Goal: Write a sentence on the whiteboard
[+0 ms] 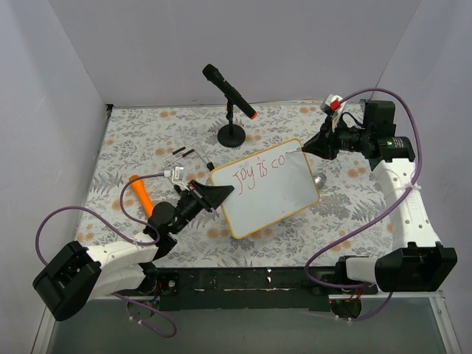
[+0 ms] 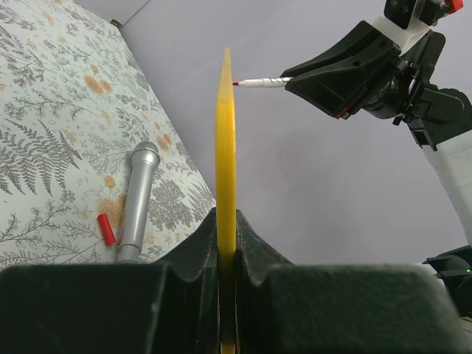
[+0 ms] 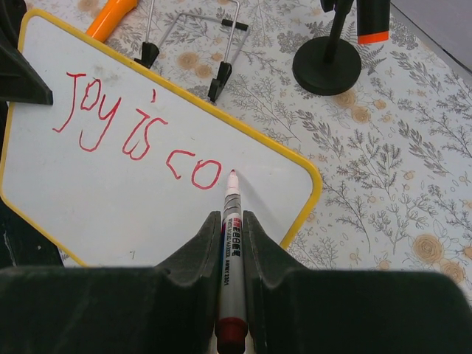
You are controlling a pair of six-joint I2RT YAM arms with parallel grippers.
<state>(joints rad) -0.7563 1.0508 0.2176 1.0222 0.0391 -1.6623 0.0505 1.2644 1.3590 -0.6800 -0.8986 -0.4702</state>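
Reading "Joy is co" in red, the sentence is running slanted across the upper part of the whiteboard, which is sitting raised over the middle of the table. Left gripper is pinching the board's left edge tight, and right gripper is clamping the marker, its tip meeting the board just right of the last "o". Silver mic and red cap are lying beneath the board, black mic is standing behind it, and wire stand and orange tool are lying to its left.
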